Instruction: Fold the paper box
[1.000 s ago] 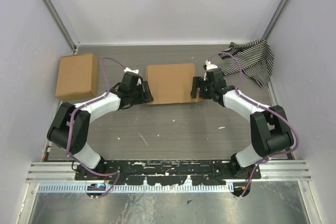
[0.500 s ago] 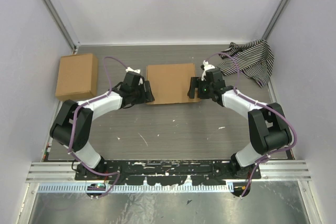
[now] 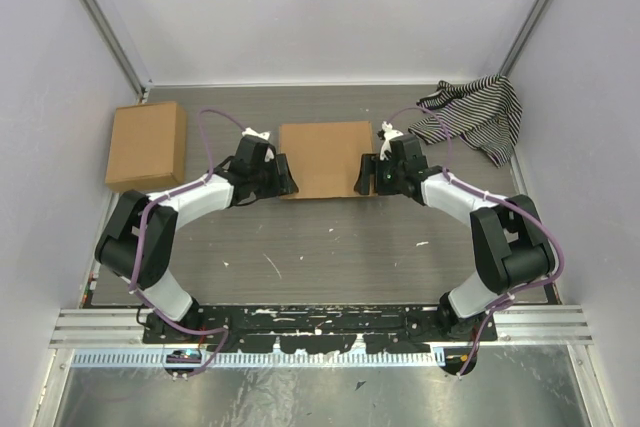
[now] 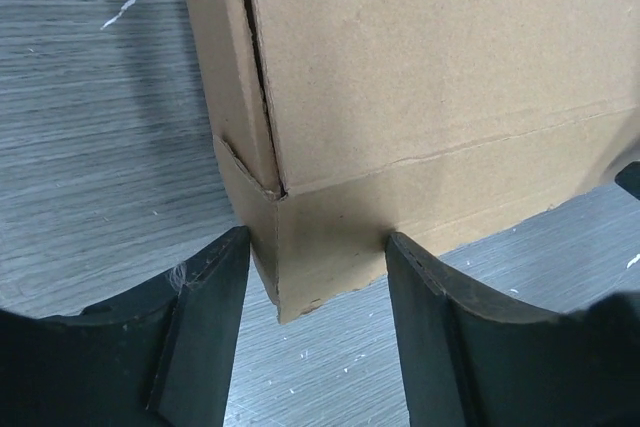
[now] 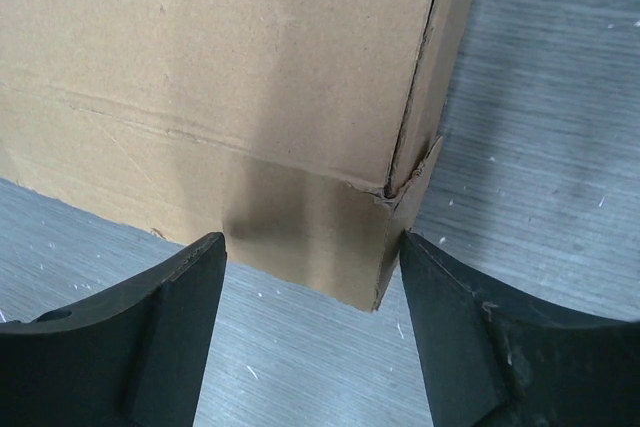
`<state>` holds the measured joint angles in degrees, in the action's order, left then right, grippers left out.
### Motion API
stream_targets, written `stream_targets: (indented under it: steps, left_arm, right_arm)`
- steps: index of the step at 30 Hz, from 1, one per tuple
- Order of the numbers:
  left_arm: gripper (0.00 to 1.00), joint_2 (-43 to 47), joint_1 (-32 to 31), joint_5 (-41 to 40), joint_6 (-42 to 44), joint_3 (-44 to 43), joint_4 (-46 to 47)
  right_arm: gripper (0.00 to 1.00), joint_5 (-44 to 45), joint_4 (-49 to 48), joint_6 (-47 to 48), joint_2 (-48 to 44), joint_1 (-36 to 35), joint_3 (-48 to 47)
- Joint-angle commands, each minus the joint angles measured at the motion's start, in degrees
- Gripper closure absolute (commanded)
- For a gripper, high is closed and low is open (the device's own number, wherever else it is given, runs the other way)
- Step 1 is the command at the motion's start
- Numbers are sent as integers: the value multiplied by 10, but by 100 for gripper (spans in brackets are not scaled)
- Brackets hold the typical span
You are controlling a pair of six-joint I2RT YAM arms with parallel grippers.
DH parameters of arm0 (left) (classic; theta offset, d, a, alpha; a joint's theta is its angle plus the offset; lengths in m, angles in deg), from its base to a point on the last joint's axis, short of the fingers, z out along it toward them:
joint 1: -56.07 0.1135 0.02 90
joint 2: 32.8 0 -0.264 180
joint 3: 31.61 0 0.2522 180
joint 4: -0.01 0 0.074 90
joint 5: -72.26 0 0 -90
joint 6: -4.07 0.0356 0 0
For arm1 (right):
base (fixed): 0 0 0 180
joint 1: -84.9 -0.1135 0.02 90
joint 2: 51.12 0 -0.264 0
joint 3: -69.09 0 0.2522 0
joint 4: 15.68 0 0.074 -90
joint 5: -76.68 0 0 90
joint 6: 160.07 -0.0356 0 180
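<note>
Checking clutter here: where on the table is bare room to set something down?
Widest bare patch: grey table between the flat brown cardboard mailer box and the arm bases. Narrower strip behind it along the back wall. Crowded: its near corners, straddled by open left gripper and right gripper; black-and-white striped cloth far right.

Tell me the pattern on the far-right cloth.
The cloth is black-and-white striped; top external view shows it best.

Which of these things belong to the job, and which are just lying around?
In the job: paper box; left gripper and right gripper, one at each near corner.
Lying about: squarer cardboard box; striped cloth.
</note>
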<state>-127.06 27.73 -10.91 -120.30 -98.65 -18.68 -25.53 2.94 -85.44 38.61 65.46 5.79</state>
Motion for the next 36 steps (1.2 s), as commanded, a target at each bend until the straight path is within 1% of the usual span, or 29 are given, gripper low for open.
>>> stream_targets:
  steps: [1, 4, 9, 21, 26, 36]
  left_arm:
    - [38, 8, -3, 29, -9, -19, -6]
    - [41, 8, -3, 26, -3, -38, -45]
    - [44, 12, -3, 17, 9, -61, -102]
    - [46, 5, -3, 17, 26, -107, -184]
    - [46, 6, -3, 19, 32, -116, -202]
    - [47, 5, -3, 45, 25, -125, -202]
  right_arm:
    - [26, -20, 33, -8, -31, -8, -20]
    - [30, -13, 64, -9, -32, -7, -33]
    - [32, -5, 97, -15, -32, -7, -54]
    - [36, -20, 158, -20, -41, -7, -105]
    - [37, -34, 182, -19, -33, -7, -123]
    - [38, -41, 201, -17, -20, -7, -133]
